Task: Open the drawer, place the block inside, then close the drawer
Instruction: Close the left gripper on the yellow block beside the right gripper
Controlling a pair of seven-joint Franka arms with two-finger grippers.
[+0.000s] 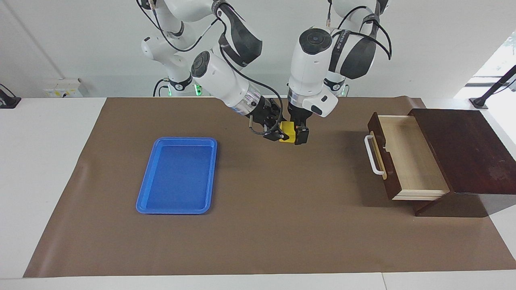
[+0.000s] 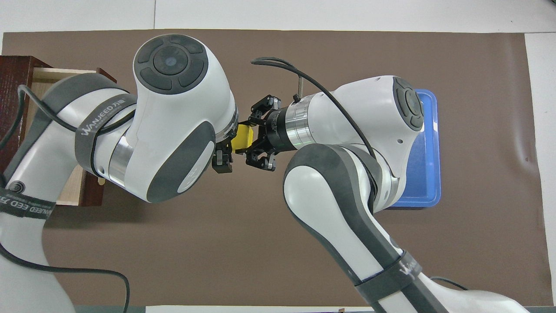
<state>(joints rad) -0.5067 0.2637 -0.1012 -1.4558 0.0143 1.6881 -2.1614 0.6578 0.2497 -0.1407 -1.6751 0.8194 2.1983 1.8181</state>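
The yellow block [image 1: 287, 129] hangs in the air over the middle of the brown mat, and my right gripper [image 1: 278, 135] is shut on it from the side. My left gripper [image 1: 295, 131] comes down from above with its fingers astride the same block. One black fingertip [image 1: 303, 135] shows beside the cube; whether it touches I cannot tell. In the overhead view the block [image 2: 242, 138] peeks out between the two wrists. The drawer [image 1: 407, 157] stands pulled out of its dark wooden box [image 1: 463, 149] at the left arm's end, its pale inside bare.
A blue tray [image 1: 177, 175] lies on the mat toward the right arm's end of the table, with nothing in it. The drawer's white handle [image 1: 373, 155] faces the middle of the table.
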